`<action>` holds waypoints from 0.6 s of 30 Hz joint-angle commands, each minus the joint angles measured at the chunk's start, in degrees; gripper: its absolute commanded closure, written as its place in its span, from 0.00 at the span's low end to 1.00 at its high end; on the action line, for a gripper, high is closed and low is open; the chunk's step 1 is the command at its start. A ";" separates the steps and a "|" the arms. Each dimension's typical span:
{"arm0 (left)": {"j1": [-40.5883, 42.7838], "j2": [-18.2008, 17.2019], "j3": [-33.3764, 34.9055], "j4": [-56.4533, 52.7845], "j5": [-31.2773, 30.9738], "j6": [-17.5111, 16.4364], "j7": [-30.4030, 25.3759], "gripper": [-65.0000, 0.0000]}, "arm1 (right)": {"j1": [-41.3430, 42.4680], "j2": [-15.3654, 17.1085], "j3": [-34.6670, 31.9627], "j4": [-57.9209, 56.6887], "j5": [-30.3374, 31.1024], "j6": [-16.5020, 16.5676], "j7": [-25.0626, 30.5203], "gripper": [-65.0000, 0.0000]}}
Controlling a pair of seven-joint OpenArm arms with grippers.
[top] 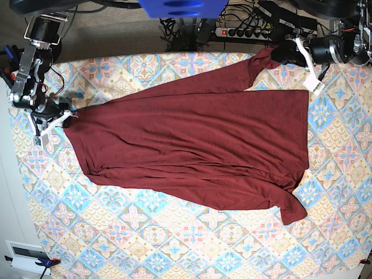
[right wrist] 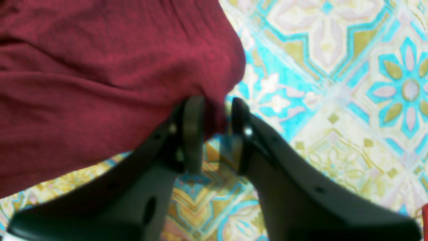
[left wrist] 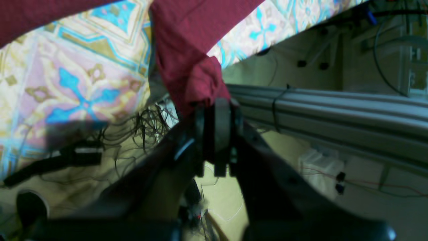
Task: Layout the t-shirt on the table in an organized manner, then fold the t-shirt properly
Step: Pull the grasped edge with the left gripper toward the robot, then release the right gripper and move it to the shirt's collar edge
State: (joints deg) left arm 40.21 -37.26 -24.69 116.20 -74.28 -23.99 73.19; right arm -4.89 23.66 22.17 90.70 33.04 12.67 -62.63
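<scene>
Two arms work the shirt point(top: 197, 151), spread across the worktop point(top: 174, 244). Left gripper point(left wrist: 216, 110) has its jaws pressed together, pinching a bunched sleeve end at the far edge. Right gripper point(right wrist: 214, 124) has jaws partly spread with a fabric corner between them; whether it grips, can't tell. Layout step, I judge: pull both ends apart low and evenly, avoid dragging cloth off the edge. Shirt is plain dark maroon, soft knit, lying skewed with long wrinkles, one sleeve folded near the front corner.
</scene>
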 commanded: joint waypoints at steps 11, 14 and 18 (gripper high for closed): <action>-2.80 2.05 -0.85 0.50 8.39 0.03 -7.39 1.00 | -2.90 1.26 0.38 0.95 0.24 0.04 -0.53 0.73; -2.89 3.28 -0.85 0.50 10.50 0.03 -7.56 1.00 | -2.81 -0.23 0.38 0.87 0.24 0.04 -0.53 0.73; -4.29 3.98 -0.85 0.50 11.20 0.03 -7.47 1.00 | -2.37 -0.67 0.29 -0.89 0.24 0.04 -0.53 0.73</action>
State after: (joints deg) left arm 35.92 -32.64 -25.06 115.96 -61.98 -23.64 66.46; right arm -7.86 21.58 22.00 89.27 33.47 13.04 -63.90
